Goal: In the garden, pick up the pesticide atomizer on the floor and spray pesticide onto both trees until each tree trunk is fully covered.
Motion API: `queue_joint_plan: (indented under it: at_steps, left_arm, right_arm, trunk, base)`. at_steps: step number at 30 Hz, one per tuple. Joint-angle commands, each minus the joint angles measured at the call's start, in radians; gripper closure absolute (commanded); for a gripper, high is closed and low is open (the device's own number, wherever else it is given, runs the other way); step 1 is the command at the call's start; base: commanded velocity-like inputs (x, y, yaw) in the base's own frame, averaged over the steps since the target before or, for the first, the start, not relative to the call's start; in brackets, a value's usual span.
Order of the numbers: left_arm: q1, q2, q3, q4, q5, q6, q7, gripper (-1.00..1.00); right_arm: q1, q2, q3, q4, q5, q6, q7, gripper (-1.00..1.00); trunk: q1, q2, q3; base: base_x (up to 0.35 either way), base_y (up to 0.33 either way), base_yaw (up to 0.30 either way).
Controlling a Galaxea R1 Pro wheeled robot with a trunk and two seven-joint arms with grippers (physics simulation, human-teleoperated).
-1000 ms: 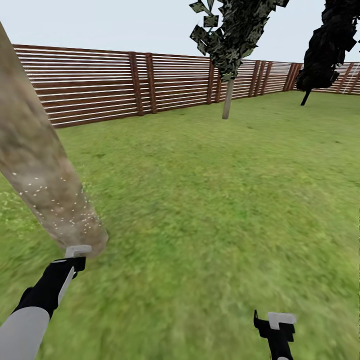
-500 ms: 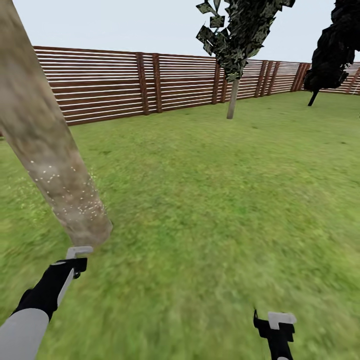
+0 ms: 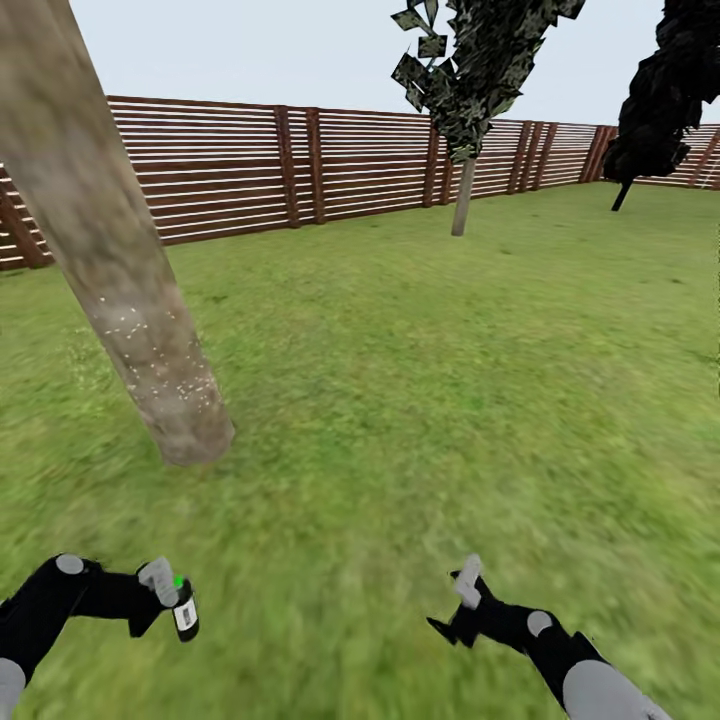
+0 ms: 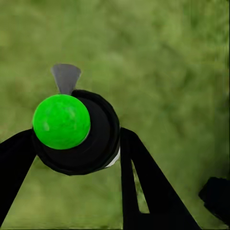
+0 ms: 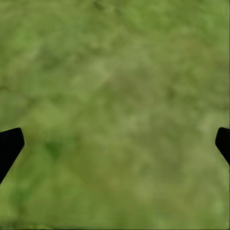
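— Nearest us, what's the left claw (image 3: 172,596) got?

— The spray bottle (image 3: 184,612), low at about seven o'clock. From the left wrist camera the two black fingers (image 4: 143,191) sit against either side of its dark body (image 4: 91,139), so it's clamped round the barrel, with the green cap (image 4: 61,121) on top and a grey nozzle (image 4: 66,77) poking out past it.

— Will it behave in that grip?

— I'd guess it's light and stiff, a small plastic bottle, smooth and round, so it could twist or slip if squeezed loosely. The middle of the barrel, below the cap, looks the sensible place to hold it, keeping the nozzle clear.

— And the right claw (image 3: 456,600)?

— Down at five o'clock, holding nothing. Its wrist camera has one black fingertip (image 5: 9,146) at each side edge with only grass (image 5: 115,110) between, so spread wide.

— Further out?

— The near trunk (image 3: 120,270) at ten o'clock, thick and mottled, with white specks (image 3: 160,365) scattered over its lower part; higher up it looks bare, so I'd judge it not fully covered. Then the second tree (image 3: 463,195) at one o'clock, well apart across the lawn (image 3: 450,380), near the slatted fence (image 3: 230,170). A dark narrow tree (image 3: 655,95) stands at two o'clock.
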State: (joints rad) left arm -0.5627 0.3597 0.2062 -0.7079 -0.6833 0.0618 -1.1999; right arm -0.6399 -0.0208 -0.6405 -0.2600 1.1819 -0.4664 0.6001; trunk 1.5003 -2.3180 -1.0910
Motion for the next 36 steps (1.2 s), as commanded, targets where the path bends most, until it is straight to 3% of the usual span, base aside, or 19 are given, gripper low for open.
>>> queue_joint_plan:
  at_steps: [1, 2, 3, 4, 7, 10, 17, 18, 20, 21, 25, 26, 28, 31, 36]
  left_arm:
    - [0.000, -0.012, -0.025, 0.000, -0.025, -0.008, -0.045, 1.00]
    - [0.001, -0.025, -0.071, 0.000, -0.044, -0.009, -0.069, 1.00]
    - [0.000, -0.045, -0.142, -0.002, -0.058, -0.004, -0.083, 1.00]
    - [-0.005, -0.066, -0.187, -0.002, -0.066, -0.001, -0.088, 1.00]
    - [0.013, -0.083, -0.202, 0.015, -0.082, -0.019, -0.071, 1.00]
    - [0.030, -0.100, -0.186, 0.006, -0.067, -0.024, -0.077, 1.00]
    - [0.036, -0.140, -0.196, -0.002, -0.072, -0.025, -0.089, 1.00]
    - [0.036, -0.146, -0.202, -0.002, -0.077, -0.024, -0.084, 1.00]
    - [0.037, -0.157, -0.213, -0.002, -0.083, -0.021, -0.072, 1.00]
    - [0.037, -0.200, -0.310, -0.002, -0.085, -0.021, -0.054, 1.00]
    - [0.037, -0.244, -0.326, -0.002, -0.087, -0.019, 0.006, 1.00]
    - [0.035, -0.266, -0.328, -0.002, -0.108, -0.018, 0.014, 1.00]
    - [0.035, -0.281, -0.326, -0.002, -0.146, -0.016, 0.017, 1.00]
    - [0.035, -0.308, -0.327, -0.002, -0.166, -0.016, 0.019, 1.00]
    - [0.035, -0.359, -0.326, -0.002, -0.221, -0.014, 0.070, 1.00]
  right_arm:
    - [-0.008, 0.004, 0.002, -0.054, 0.005, 0.001, 0.116, -1.00]
    - [-0.014, 0.012, 0.002, -0.092, 0.006, 0.002, 0.200, -1.00]
    - [-0.021, 0.018, 0.002, -0.124, 0.006, 0.003, 0.268, -1.00]
    - [-0.025, 0.027, 0.002, -0.136, 0.007, 0.003, 0.297, -1.00]
    - [-0.042, 0.044, 0.019, -0.124, 0.002, 0.020, 0.281, -1.00]
    - [-0.040, 0.061, 0.013, -0.126, 0.014, 0.003, 0.298, -1.00]
    - [-0.040, 0.101, 0.054, -0.103, 0.014, -0.002, 0.311, -1.00]
    - [-0.040, 0.106, 0.059, -0.101, 0.014, -0.002, 0.312, 1.00]
    - [-0.040, 0.118, 0.071, -0.090, 0.014, -0.001, 0.311, 1.00]
    - [-0.040, 0.195, 0.230, -0.076, 0.014, -0.001, 0.311, 1.00]
    - [-0.041, 0.195, 0.244, -0.070, 0.015, 0.001, 0.311, 1.00]
    - [-0.041, 0.195, 0.245, -0.070, 0.015, 0.012, 0.312, 1.00]
    - [-0.041, 0.195, 0.246, -0.070, 0.014, 0.023, 0.328, 1.00]
    - [-0.046, 0.195, 0.246, -0.075, 0.012, 0.030, 0.409, 1.00]
    - [-0.051, 0.195, 0.246, -0.076, 0.011, 0.031, 0.421, 1.00]
  trunk:
    - [0.000, 0.000, 0.000]
    - [0.000, 0.000, 0.000]
    - [0.000, 0.000, 0.000]
    - [0.000, 0.000, 0.000]
    - [0.000, 0.000, 0.000]
    - [0.000, 0.000, 0.000]
    - [0.000, 0.000, 0.000]
    - [0.000, 0.000, 0.000]
    - [0.000, 0.000, 0.000]
    - [0.000, 0.000, 0.000]
    - [0.000, 0.000, 0.000]
    - [0.000, 0.000, 0.000]
    - [0.000, 0.000, 0.000]
    - [0.000, 0.000, 0.000]
    - [0.000, 0.000, 0.000]
  base:
    - [-0.336, 0.000, 0.000]
    - [-0.292, 0.000, 0.000]
    - [-0.137, 0.000, 0.000]
    - [-0.056, 0.000, 0.000]
    - [0.000, 0.000, 0.000]
    - [0.000, 0.000, 0.000]
    - [0.000, 0.000, 0.000]
    - [0.000, 0.000, 0.000]
    - [0.000, 0.000, 0.000]
    - [0.000, 0.000, 0.000]
    - [0.000, 0.000, 0.000]
    - [0.000, 0.000, 0.000]
    - [0.000, 0.000, 0.000]
    - [0.000, 0.000, 0.000]
    - [0.000, 0.000, 0.000]
